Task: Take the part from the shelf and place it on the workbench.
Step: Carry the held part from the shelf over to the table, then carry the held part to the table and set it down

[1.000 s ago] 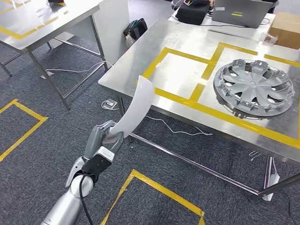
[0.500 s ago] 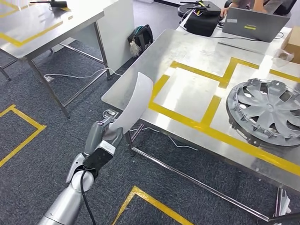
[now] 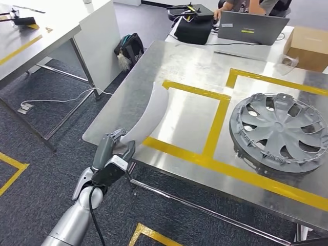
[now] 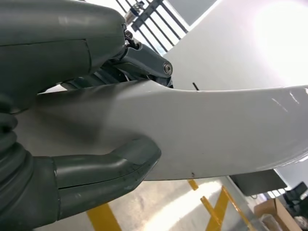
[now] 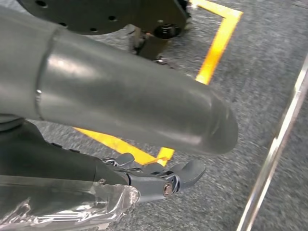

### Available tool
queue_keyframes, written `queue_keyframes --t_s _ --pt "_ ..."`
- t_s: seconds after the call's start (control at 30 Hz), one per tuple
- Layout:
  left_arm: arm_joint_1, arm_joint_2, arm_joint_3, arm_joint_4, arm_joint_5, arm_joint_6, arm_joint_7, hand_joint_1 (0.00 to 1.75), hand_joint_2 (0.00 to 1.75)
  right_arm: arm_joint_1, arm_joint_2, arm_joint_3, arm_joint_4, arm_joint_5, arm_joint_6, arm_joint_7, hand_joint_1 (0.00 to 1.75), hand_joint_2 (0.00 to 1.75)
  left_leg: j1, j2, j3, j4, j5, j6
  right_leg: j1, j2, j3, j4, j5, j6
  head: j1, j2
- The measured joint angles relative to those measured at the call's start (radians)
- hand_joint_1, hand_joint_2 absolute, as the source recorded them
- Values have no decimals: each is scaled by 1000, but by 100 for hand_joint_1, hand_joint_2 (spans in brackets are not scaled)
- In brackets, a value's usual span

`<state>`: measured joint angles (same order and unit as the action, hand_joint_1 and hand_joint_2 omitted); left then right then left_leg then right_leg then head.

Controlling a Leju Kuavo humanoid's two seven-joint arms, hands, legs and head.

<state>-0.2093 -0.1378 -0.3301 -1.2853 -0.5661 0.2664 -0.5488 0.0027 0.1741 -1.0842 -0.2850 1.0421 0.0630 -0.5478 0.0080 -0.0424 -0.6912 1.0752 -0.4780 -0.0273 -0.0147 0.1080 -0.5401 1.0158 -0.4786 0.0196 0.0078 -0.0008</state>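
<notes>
One curved white part (image 3: 148,115) was held in our left hand (image 3: 112,156), thumb (image 4: 109,166) and fingers (image 4: 145,57) clamped on its lower end, above the workbench (image 3: 185,61) edge. Our right hand (image 5: 156,180) hung over carpet, fingers apart, holding nothing. No writing was readable.

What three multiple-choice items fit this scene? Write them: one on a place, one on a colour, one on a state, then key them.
1. Where does the grey hubcap lie?
A. on a chair
B. on the workbench
C. hanging on a wall

2. What colour is the tape on the workbench?
A. red
B. blue
C. yellow

3. What is the state of the white part?
A. held by the left hand
B. lying flat on the workbench
C. broken in two pieces

Key: 1 B, the hubcap rests flat on the steel top; 2 C, the tape lines are yellow; 3 A, the left hand's fingers grip the part's lower end.
</notes>
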Motion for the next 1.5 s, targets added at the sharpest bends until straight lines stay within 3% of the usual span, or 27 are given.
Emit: queue_keyframes --t_s 0.03,0.07,0.13,0.17,0.23,0.27,0.33,0.37,0.4,0.47,0.53,0.57,0.63,0.7,0.8,0.87,0.9,0.93,1.0,1.07,1.2,1.5 --pt "0 2 0 3 -1 -2 -1 145 175 -2 0 0 1 2 0 0 0 0 2 -15 0 -45 64 1 0 11 0 2 -11 6 -1 0" --pt "0 3 -1 5 -3 -4 -2 145 175 -2 0 0 2 4 0 0 0 0 4 -25 0 -72 106 2 0 22 -1 3 -21 12 -4 0" --pt "-3 1 -2 7 -5 -6 -3 145 175 0 -2 0 2 6 0 0 0 0 5 -14 10 -79 128 12 0 35 4 3 -39 23 -2 0" --pt "-7 -1 -3 7 -5 -7 -3 145 175 1 -3 0 2 7 0 -1 0 0 6 -5 15 -79 131 19 1 19 5 12 -51 28 0 0" --pt "-14 -4 -5 8 -6 -8 -4 145 175 -2 -5 0 2 8 0 -1 0 0 5 17 26 -82 125 33 4 -43 -26 89 -97 35 7 0" --pt "-15 -4 -5 10 -7 -8 -4 145 175 -5 -5 0 3 9 0 -1 0 0 2 28 29 -82 120 39 5 -74 -62 155 -131 38 10 0" --pt "-17 -3 -6 16 -15 -9 4 145 175 -9 -5 0 3 14 0 -1 0 0 -4 49 32 -81 113 45 5 -98 -134 273 -174 41 11 0" --pt "-20 -3 -7 20 -22 -9 11 145 175 -8 -5 0 3 17 0 -1 0 0 -7 58 34 -81 110 47 6 -101 -148 287 -167 40 11 0" --pt "-25 -4 -9 27 -31 -9 20 145 175 -7 -6 0 3 21 0 -1 0 0 -9 66 37 -81 107 47 7 -102 -142 261 -140 38 11 0" --pt "-43 -4 -12 42 -48 -9 38 145 175 -8 -7 0 3 27 0 -1 0 0 -13 80 47 -81 102 46 13 -129 -82 123 -59 28 12 0" --pt "-62 -5 -15 59 -63 -8 53 145 175 -14 -8 0 4 33 0 -2 0 0 -18 93 55 -79 97 40 19 -160 -34 16 -7 20 11 0" --pt "-72 -5 -16 69 -71 -7 59 145 175 -16 -8 0 5 36 0 -2 0 0 -19 100 58 -79 96 35 21 -166 -29 -1 0 18 10 0" --pt "-95 -7 -19 93 -90 -5 74 145 175 -19 -8 0 7 42 1 -3 0 0 -18 114 62 -80 95 25 21 -146 -27 -3 7 12 10 0" --pt "-123 -11 -23 122 -117 0 95 145 175 -20 -9 0 10 50 1 -3 0 0 -16 101 56 -58 74 12 16 -128 -19 -9 16 2 9 0" --pt "-168 -12 -26 179 -165 19 135 145 175 -25 -10 0 11 60 2 -3 0 0 -11 59 -14 107 -15 -2 8 -100 -18 -13 24 -6 7 0" --pt "-193 -13 -26 218 -194 32 162 145 175 -27 -10 0 14 64 3 -3 0 0 -9 53 -58 199 -41 -5 7 -82 -18 -13 24 -7 7 0" --pt "-205 -13 -26 235 -207 38 174 145 175 -27 -10 0 15 66 3 -3 0 0 -9 51 -58 194 -28 -4 7 -74 -18 -13 24 -6 7 0" --pt "-217 -14 -26 248 -216 43 183 145 175 -27 -10 0 17 67 4 -3 0 0 -9 50 -37 151 2 -2 6 -68 -17 -12 24 -5 7 0" --pt "-239 -17 -26 267 -225 49 189 145 175 -28 -10 0 19 68 4 -3 0 0 -8 43 33 9 65 2 6 -57 -17 -11 20 2 7 0" --pt "-256 -21 -27 281 -228 51 190 145 175 -29 -10 0 20 68 4 -3 0 0 -7 35 74 -77 86 8 9 -52 -20 -8 16 9 8 0" --pt "-264 -25 -27 303 -229 51 193 145 175 -29 -11 0 21 68 4 -3 0 0 -8 31 76 -89 84 14 12 -53 -19 -15 17 1 9 0" --pt "-276 -30 -27 334 -260 68 227 145 175 -32 -11 0 26 68 3 -3 0 0 -12 30 75 -88 82 28 7 -57 -13 -27 21 27 8 0"
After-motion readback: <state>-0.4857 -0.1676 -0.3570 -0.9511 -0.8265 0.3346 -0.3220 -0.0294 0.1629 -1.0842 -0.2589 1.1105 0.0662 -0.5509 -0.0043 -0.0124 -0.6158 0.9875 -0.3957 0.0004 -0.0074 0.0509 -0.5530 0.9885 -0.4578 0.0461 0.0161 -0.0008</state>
